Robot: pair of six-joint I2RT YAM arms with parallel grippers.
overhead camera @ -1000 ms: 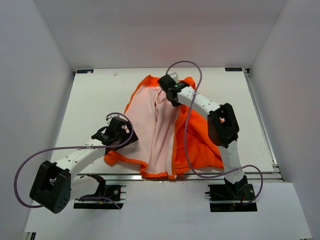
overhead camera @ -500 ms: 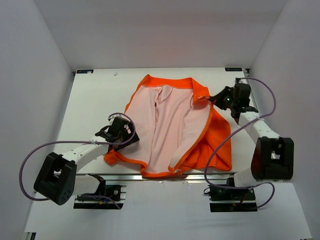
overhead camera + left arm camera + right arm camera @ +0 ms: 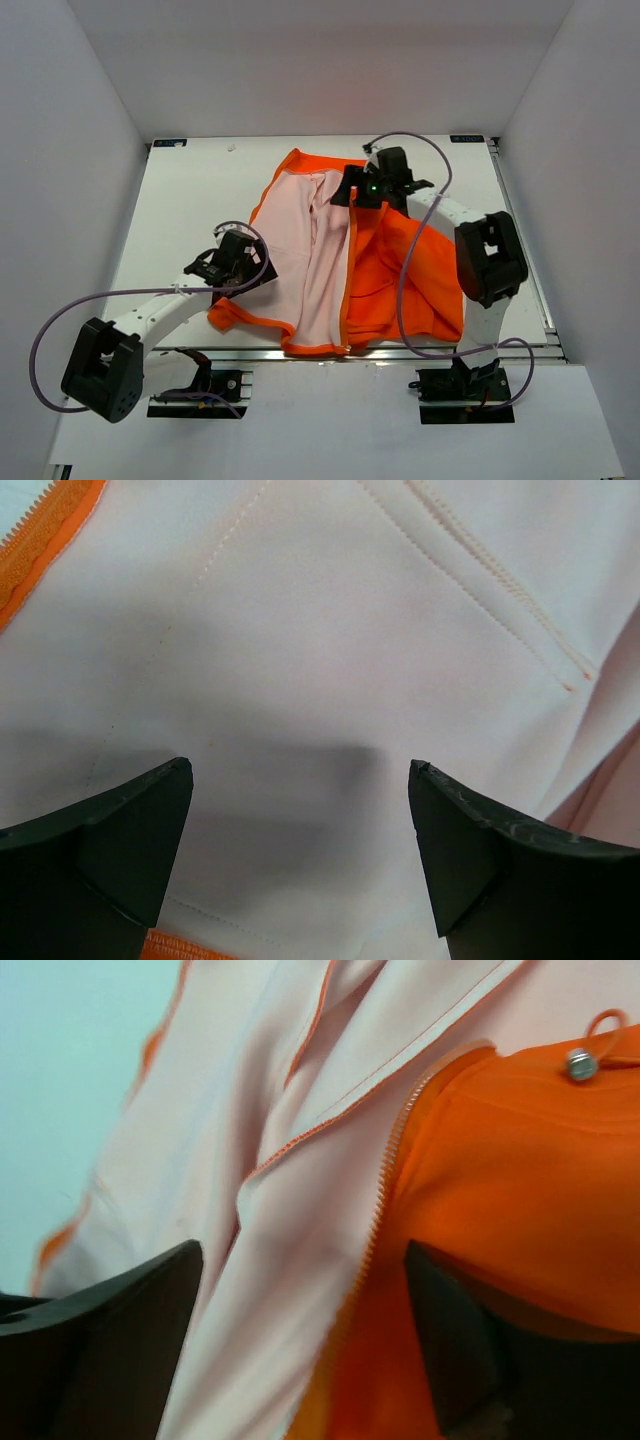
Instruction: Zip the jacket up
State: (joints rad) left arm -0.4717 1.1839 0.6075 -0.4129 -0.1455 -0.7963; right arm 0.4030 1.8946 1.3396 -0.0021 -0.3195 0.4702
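The orange jacket (image 3: 400, 270) lies on the white table (image 3: 190, 190). Its left half is spread open, pale pink lining (image 3: 300, 250) up; its right half is folded over, orange side up, and its zipper edge (image 3: 349, 280) runs down the middle. My right gripper (image 3: 346, 192) hovers open at the collar end; in the right wrist view the zipper teeth (image 3: 378, 1215) pass between its fingers, right gripper (image 3: 305, 1250). My left gripper (image 3: 260, 272) stands open over the jacket's left edge, with only pink lining (image 3: 330, 630) between its fingers, left gripper (image 3: 300, 770).
A metal snap (image 3: 580, 1063) sits on the orange panel near the collar. An orange hem (image 3: 185, 947) runs just below the left fingers. White walls enclose the table on three sides. A metal rail (image 3: 400, 352) runs along the near edge.
The right arm carried the right front panel out to the right, then back to the middle, orange side up. Its jaws have opened and let go. The left arm barely moved.
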